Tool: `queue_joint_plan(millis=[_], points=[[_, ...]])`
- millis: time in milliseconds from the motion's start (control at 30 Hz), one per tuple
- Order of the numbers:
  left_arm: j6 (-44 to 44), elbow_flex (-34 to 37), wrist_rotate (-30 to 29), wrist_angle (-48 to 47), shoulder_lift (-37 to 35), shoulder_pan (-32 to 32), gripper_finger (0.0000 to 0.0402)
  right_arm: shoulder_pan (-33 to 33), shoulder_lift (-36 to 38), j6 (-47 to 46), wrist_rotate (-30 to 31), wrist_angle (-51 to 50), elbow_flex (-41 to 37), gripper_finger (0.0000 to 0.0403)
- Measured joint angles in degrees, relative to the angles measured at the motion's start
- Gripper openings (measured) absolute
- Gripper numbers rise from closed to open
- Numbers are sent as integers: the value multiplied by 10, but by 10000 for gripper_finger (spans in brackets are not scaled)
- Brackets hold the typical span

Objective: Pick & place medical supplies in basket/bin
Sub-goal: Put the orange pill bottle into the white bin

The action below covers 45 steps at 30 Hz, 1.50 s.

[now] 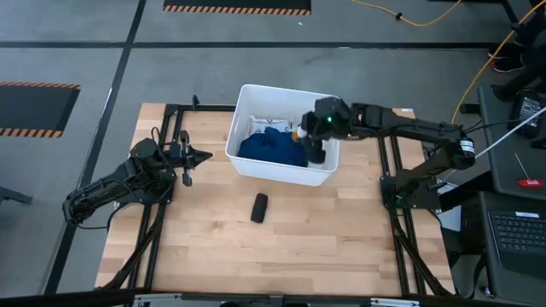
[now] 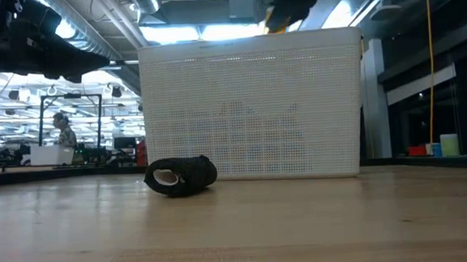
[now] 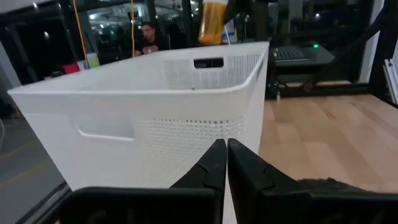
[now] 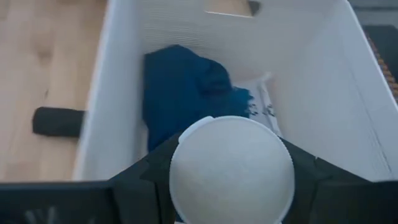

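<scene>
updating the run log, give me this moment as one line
right gripper: holding white-capped bottle, over bin | blue cloth: in bin | black oblong: on table | left gripper: shut, idle

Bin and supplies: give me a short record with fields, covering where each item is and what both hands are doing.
bin: white tub on the wooden table
blue cloth: inside the bin
white packet: inside the bin, beside the cloth
black oblong: on the table, outside the bin
right hand: above the bin, holding a bottle with a white cap
left hand: beside the bin, shut, holding nothing
</scene>
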<state>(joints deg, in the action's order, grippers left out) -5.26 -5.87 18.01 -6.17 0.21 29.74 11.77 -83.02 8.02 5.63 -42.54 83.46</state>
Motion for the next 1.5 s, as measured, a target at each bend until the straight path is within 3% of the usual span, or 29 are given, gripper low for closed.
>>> queue_joint_plan(millis=[267, 467, 633, 800, 1000, 1300, 1500], points=[[0, 0, -4, 44, 0, 0, 5, 77, -2, -2, -13, 1, 0, 218], [0, 0, -4, 45, 0, 0, 5, 107, -2, -2, -14, 1, 0, 187], [0, 0, -4, 47, 0, 0, 4, 126, -2, -5, -14, 1, 0, 192], [0, 0, -4, 47, 0, 0, 2, 136, -2, -8, -15, -1, -3, 222], [0, 0, -4, 47, 0, 0, 9, 140, -4, -9, -33, -1, -10, 194], [0, 0, -4, 46, 0, 0, 5, 141, -16, -4, -34, 7, -11, 215], [0, 0, -4, 46, 0, 0, 6, 146, -47, -3, -34, 17, -11, 193]])
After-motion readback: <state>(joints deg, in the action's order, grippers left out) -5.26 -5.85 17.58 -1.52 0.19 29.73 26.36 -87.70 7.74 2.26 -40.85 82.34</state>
